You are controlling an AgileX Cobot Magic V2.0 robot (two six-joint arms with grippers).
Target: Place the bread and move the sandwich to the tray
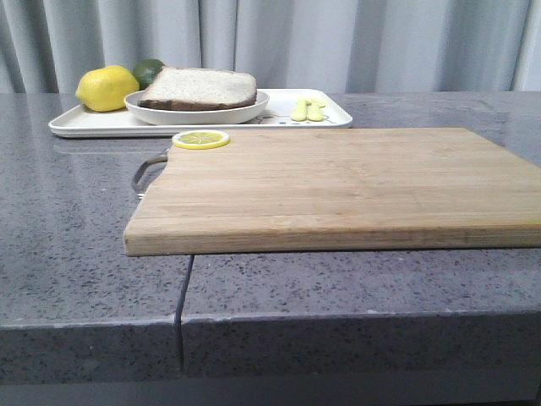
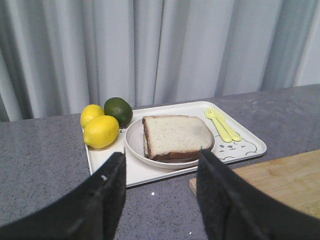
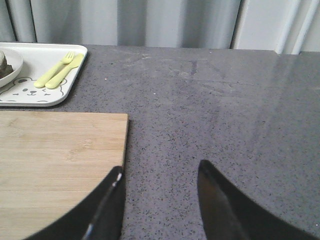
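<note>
Front view gives me the grey stone table (image 1: 76,220) with the wooden cutting board (image 1: 338,186) lying near me, a lemon slice (image 1: 200,139) on its far left corner. Behind the board sits the white tray (image 1: 84,124), and on it the round plate (image 1: 148,108) carrying the sandwich (image 1: 199,87), its brown-crusted top slice of bread (image 1: 203,83) facing up. A whole lemon (image 1: 106,88) and a dark green lime (image 1: 149,69) rest on the tray just left of the plate, and a pale yellow fork and knife (image 1: 308,108) lie to its right.

From the left wrist I see my left end effector (image 2: 160,175) hanging above the table short of the tray, its two dark fingers (image 2: 107,195) about half open with nothing between them. A second lemon (image 2: 91,114) shows here behind the first.

From the right wrist, my right end effector (image 3: 160,185) is likewise about half open and empty, poised over bare table just beside the board's right edge. The tray's corner with its cartoon bear drawing (image 3: 25,90) shows beyond the board.
</note>
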